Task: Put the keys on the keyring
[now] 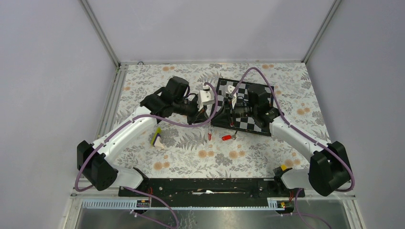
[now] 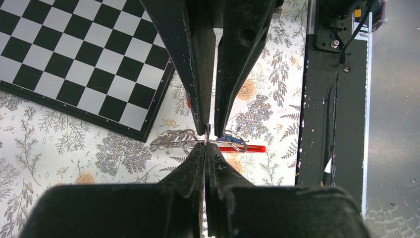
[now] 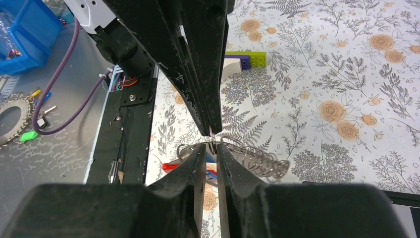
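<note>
While the flowered table (image 1: 267, 157) spread beneath everything, the left arm (image 1: 129, 131) reached in from 7 o'clock and the right arm (image 1: 296, 136) from 5 o'clock, both toward its middle. The chessboard (image 2: 74, 59) lay toward 1 o'clock of centre, partly under the right arm's wrist. A yellow-green and white block (image 1: 157, 138) sat at 8 o'clock of the left gripper (image 2: 206, 133), well apart. That gripper was clenched on a thin wire loop of the keyring (image 2: 173, 140), whose silver coil and red part showed near the chessboard's corner. The right gripper (image 3: 212, 136) had its fingers nearly together about a small wire ring (image 3: 212, 145). Whether it truly gripped could not be told. The red key (image 1: 226, 137) lay on the cloth at 5 o'clock of it, and a blue tag (image 3: 211, 173) showed just beneath its fingers.
</note>
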Motion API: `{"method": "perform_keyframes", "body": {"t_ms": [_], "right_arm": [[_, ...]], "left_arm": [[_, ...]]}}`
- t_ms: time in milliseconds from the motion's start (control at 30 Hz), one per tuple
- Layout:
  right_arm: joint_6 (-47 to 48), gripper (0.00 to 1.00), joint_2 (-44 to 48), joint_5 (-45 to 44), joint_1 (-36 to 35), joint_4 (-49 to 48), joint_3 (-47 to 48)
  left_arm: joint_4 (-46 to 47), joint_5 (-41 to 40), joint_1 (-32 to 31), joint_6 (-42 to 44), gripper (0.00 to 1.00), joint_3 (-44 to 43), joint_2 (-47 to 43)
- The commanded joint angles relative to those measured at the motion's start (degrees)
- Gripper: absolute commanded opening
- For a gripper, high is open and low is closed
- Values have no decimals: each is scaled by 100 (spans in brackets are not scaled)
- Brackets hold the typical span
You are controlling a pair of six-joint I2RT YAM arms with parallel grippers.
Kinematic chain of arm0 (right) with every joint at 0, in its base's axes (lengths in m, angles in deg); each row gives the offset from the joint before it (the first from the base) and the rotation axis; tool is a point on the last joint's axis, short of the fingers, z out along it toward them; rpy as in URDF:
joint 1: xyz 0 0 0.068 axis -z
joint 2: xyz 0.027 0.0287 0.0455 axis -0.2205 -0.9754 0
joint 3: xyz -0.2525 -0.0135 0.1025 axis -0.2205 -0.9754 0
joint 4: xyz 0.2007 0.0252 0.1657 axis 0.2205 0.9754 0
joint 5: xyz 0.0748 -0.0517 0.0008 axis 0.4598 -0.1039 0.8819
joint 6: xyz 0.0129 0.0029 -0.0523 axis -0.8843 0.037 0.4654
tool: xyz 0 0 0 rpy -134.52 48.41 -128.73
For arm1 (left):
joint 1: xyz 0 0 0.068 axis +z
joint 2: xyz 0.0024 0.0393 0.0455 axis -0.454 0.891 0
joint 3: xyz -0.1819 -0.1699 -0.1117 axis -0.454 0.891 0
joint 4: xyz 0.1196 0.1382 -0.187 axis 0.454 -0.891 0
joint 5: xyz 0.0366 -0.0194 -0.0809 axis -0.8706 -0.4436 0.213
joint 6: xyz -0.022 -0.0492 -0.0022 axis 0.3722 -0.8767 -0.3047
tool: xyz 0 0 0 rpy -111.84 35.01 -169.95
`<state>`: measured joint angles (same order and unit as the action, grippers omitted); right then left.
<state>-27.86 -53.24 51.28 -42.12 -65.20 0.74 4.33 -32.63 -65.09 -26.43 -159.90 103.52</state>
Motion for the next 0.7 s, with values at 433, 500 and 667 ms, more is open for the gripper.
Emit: {"method": "perform_keyframes", "body": {"t_ms": [433, 500, 667], "right_arm": [[-2005, 0, 5, 143, 160, -1858, -46], [-2423, 0, -13, 193, 210, -2344, -119], [-3035, 0, -91, 257, 239, -3087, -259]], "left_arm": [[988, 1073, 470, -668, 23, 147, -367], [1242, 1332, 625, -926, 31, 262, -439], [2066, 1906, 943, -1744, 39, 592, -506]]}}
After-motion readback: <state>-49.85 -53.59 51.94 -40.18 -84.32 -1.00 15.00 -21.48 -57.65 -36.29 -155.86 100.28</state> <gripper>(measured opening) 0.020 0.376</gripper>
